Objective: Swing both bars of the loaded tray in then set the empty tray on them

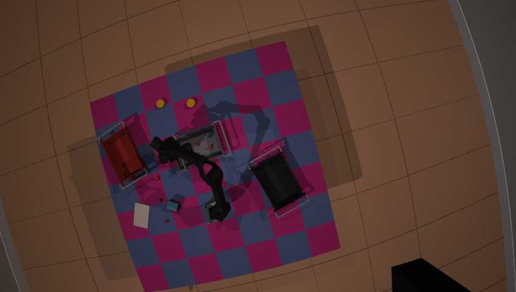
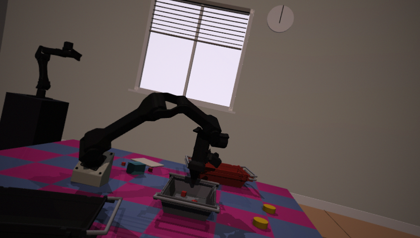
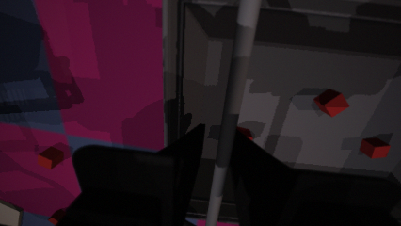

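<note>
The grey tray [image 1: 219, 145] [image 2: 188, 210] [image 3: 301, 52] looks like matt plastic, its bar [image 1: 184, 163] [image 2: 185, 203] [image 3: 242, 61] smooth metal.
</note>
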Controlling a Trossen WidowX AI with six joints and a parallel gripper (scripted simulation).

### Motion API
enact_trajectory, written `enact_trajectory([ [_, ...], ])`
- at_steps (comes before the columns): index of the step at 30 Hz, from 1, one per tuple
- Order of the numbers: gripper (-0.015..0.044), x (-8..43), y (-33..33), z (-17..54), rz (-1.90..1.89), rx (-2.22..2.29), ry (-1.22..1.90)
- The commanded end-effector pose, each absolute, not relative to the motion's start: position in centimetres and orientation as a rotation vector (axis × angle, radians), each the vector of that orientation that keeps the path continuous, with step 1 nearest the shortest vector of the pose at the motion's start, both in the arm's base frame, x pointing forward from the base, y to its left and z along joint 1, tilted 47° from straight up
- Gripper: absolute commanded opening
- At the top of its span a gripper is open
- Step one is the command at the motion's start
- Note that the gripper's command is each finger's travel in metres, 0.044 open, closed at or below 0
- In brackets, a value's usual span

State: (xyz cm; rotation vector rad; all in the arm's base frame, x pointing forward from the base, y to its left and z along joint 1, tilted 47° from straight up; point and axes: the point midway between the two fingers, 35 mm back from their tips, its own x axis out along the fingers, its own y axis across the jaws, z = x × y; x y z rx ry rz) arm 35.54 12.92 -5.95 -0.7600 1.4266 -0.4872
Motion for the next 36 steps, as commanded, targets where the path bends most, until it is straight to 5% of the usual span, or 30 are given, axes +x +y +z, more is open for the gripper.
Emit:
enact_trajectory([
  [1, 0.0084, 35.4, 13.2, -5.4, -0.476, -0.765, 1.421],
  [36, 0.0084, 35.0, 15.7, -3.7, -0.471, -0.776, 1.419],
])
